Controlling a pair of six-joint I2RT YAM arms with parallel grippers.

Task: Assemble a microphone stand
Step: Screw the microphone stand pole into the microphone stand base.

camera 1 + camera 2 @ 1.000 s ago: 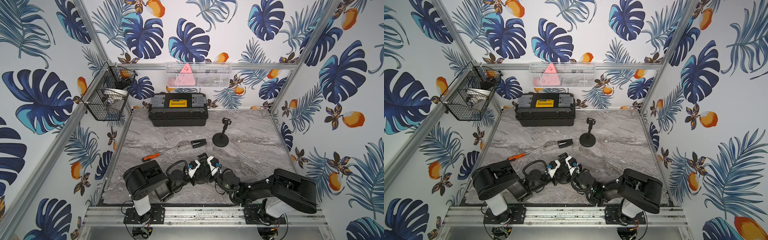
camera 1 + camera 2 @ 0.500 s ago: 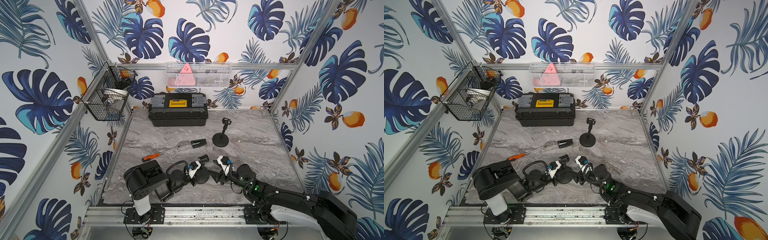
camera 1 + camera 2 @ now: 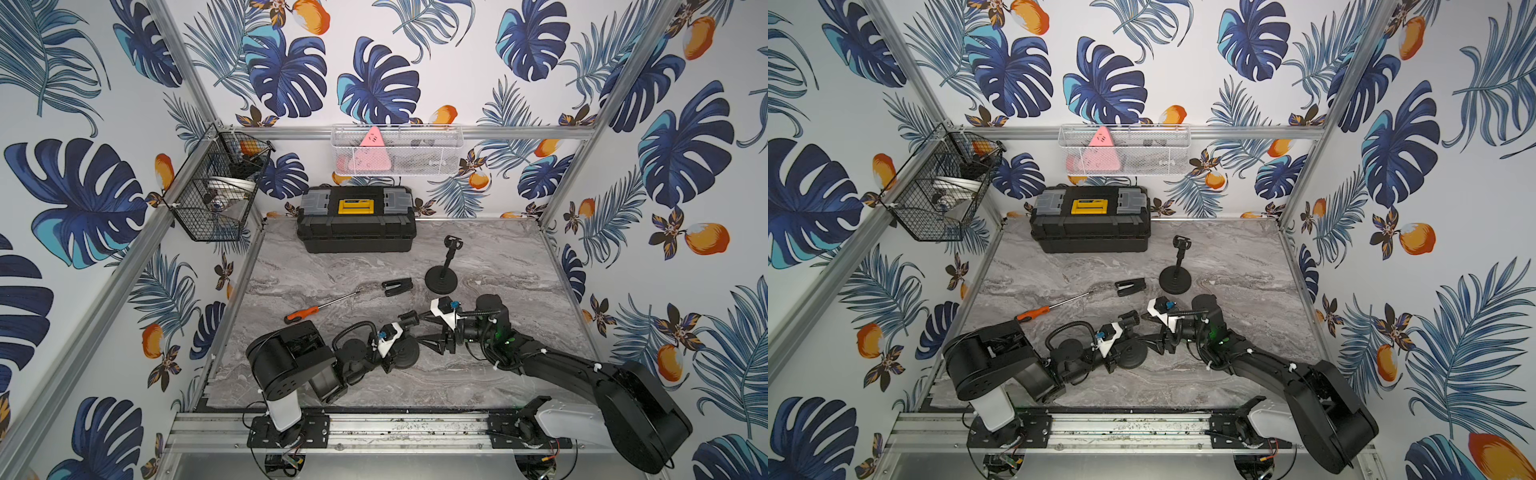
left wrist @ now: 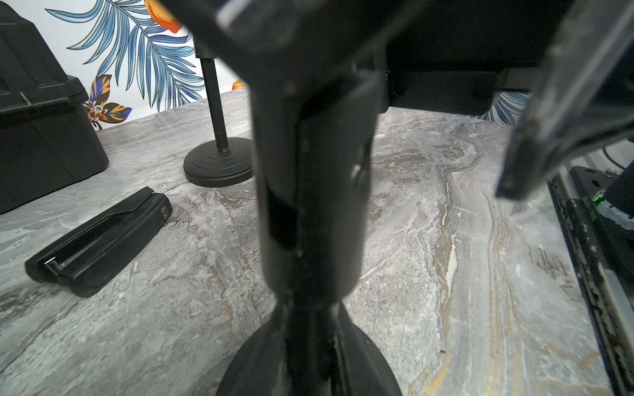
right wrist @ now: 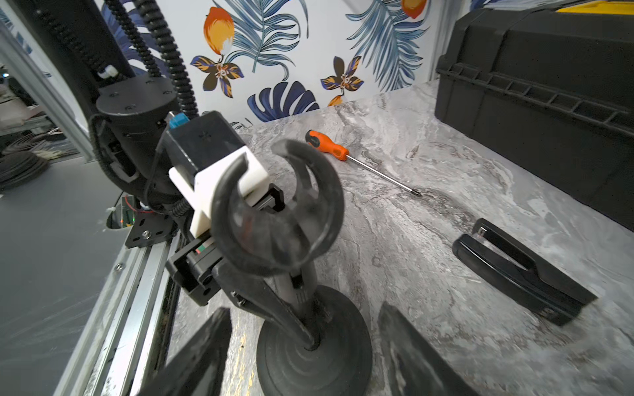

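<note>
Tropical-leaf wallpaper encloses a grey marble tabletop (image 3: 498, 257).

Top views: both show the microphone stand (image 3: 409, 358) upright near the middle of the front edge, its post clamped in the left pincer (image 3: 404, 344). The right pincer (image 3: 422, 329), closed and pressed in at the stand a second ago, is now spread and drawn back toward the right edge, holding nothing. A second stand (image 3: 441, 280), a loose black stapler (image 3: 397, 286) and an orange-handled screwdriver (image 3: 309, 311) occupy mid-tabletop. A toolbox (image 3: 356, 226) sits at the back edge.

Left wrist view: the post (image 4: 308, 205) fills the middle of the frame. White lettering on the stapler's end is illegible.

Right wrist view: a U-shaped clip (image 5: 274, 212) tops the post. The right pincer's fingers (image 5: 200, 355) flank the base without touching it.

Judgement: clip fitting appears still under way; tightness unconfirmed.

Writing: the toolbox's yellow label and the pink card (image 3: 371, 151) in the back-wall basket (image 3: 440, 156) are too small to read.
</note>
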